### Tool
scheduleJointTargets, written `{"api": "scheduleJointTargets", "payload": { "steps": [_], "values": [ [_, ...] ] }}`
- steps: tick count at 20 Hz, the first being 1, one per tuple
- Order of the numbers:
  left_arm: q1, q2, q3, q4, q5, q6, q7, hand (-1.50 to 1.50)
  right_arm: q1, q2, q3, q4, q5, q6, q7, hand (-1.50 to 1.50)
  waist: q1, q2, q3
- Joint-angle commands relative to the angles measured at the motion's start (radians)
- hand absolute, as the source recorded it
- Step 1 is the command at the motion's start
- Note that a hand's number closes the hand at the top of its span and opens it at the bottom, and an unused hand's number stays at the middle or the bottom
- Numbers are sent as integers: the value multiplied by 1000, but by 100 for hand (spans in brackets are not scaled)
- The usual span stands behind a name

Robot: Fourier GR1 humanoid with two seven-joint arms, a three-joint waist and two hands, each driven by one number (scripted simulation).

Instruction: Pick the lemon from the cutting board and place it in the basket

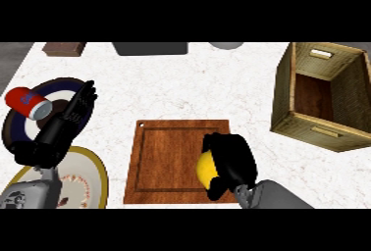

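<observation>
The yellow lemon (205, 166) lies on the right part of the wooden cutting board (170, 162), mostly hidden. My right hand (230, 159) covers it from the right, fingers and thumb curled round it. The woven basket (319, 130) stands at the right of the counter, open at the top, its inside bare. My left hand (76, 110) rests open at the left, fingers up, over a dark round plate.
A red can (29, 103) lies on the dark blue-and-white plate (33, 125) at the left. A yellow-rimmed plate (91, 179) sits at the lower left. A brown block (64, 48), a grey box (150, 48) and a grey round object (227, 45) line the far edge.
</observation>
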Motion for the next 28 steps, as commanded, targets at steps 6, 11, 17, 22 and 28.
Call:
{"api": "scheduleJointTargets", "payload": {
  "steps": [6,11,17,22,28],
  "values": [
    [9,7,-5,-20,1,-14,8,0,111,92,-85,-466,32,-166,119,150,3,1,1],
    [24,11,3,-30,11,-23,6,0,120,95,-125,-739,161,-157,221,150,8,0,0],
    [20,-15,-24,-45,-13,-6,12,0,50,132,-221,-953,186,82,424,150,20,5,-1],
    [-22,-1,-9,-46,-4,-13,42,0,-96,129,-399,-866,146,197,456,150,22,7,-1],
    [9,9,3,-36,5,-32,17,0,-232,115,-601,-759,76,271,421,150,32,9,-1]
  ]
}}
